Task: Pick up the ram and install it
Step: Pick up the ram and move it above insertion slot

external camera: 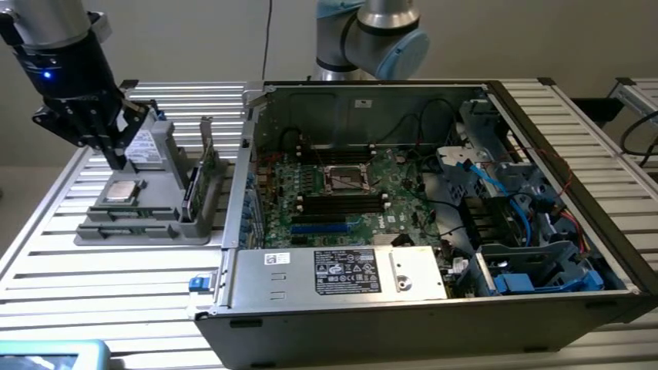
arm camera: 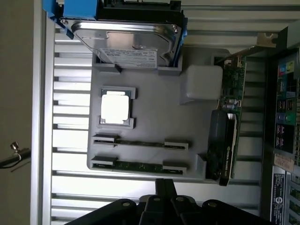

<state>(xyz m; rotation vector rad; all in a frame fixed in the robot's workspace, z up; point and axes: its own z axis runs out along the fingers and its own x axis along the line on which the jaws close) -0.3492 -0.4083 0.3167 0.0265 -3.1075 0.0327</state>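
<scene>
Clenched on nothing, the end effector [external camera: 111,162] hangs above a gray tray [external camera: 103,231] on the exterior view's left; in the wrist view its fingertips [arm camera: 165,185] sit pressed together just off the tray's edge. Nearest to them lies one ram stick [arm camera: 138,165], standing on its long edge in a narrow slot of the tray. A second ram stick [arm camera: 140,143] rests the same way in the parallel slot just beside it. Past those, a square recess holds the silver processor chip [arm camera: 115,107], and at the tray's far end a hard drive [arm camera: 126,40] in a blue bracket sits in its own bay. An expansion card [external camera: 203,181] stands upright along the side of the tray that faces the computer case [external camera: 411,324].

The case lies open on the slatted metal counter [external camera: 62,262], to the exterior view's right of the tray. Inside it are the green motherboard [external camera: 381,204] with black memory slots [external camera: 340,205] beside the processor socket, blue cables [external camera: 494,181], and a labelled metal box [external camera: 344,271] along the near wall.
</scene>
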